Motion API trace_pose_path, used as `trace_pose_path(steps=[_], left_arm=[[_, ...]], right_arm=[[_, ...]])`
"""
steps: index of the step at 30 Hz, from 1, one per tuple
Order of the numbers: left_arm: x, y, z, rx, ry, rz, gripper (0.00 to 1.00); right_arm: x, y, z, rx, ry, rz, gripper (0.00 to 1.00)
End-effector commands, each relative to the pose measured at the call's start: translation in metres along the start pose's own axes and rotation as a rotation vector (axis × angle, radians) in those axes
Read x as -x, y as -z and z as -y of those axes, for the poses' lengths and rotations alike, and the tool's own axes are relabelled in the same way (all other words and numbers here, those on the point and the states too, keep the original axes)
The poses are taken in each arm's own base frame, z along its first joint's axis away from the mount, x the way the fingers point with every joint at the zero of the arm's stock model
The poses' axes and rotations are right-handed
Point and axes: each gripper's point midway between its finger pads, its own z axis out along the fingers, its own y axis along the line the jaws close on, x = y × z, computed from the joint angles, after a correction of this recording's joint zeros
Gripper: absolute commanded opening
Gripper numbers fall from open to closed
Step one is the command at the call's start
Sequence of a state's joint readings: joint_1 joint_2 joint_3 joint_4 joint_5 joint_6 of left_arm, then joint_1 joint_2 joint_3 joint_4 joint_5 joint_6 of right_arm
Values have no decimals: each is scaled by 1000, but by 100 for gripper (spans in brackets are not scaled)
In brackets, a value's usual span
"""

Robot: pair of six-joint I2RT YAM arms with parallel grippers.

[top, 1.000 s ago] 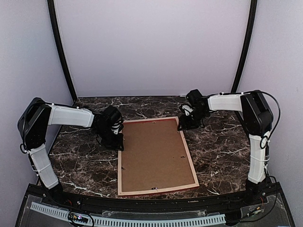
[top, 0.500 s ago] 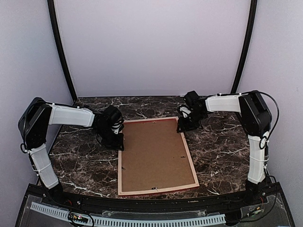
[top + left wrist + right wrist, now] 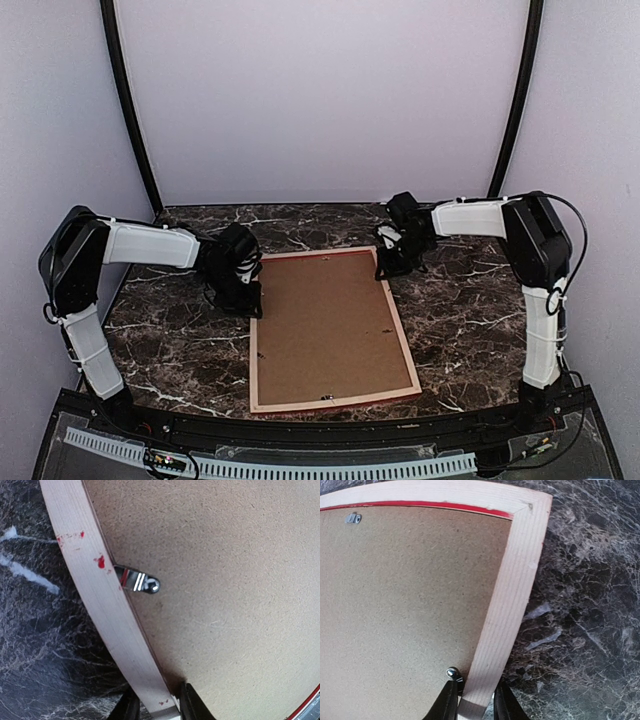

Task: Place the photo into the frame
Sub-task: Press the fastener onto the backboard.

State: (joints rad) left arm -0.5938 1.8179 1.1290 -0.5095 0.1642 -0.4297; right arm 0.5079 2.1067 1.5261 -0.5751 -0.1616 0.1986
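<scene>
Frame (image 3: pixel 512 590), pale wood rails, grainy brown backing board (image 3: pixel 410 595), veined marble table (image 3: pixel 580 605)

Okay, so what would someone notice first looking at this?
A large picture frame lies face down mid-table, pale wood back up, brown backing board filling it. The left gripper pinches its left rail and the right gripper its right rail near the far corner. Underneath is a dark marble table.
</scene>
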Motion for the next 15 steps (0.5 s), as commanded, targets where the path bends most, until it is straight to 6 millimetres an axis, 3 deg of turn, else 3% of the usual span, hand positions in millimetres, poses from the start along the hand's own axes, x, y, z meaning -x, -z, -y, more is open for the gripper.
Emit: trace_pose_path(steps=[1,6,15], left_arm=[[-10,-11,-5,30,-24,-43,29],[-12,-11,-8,40,-30,-47,29],[-4,-7,-8,57,8,-20,29]], right_arm=[[-1,-14,2,13,33,-23,17],[4,-11,-3,61,54,-18,14],[4,17,-20,161,11,24,51]])
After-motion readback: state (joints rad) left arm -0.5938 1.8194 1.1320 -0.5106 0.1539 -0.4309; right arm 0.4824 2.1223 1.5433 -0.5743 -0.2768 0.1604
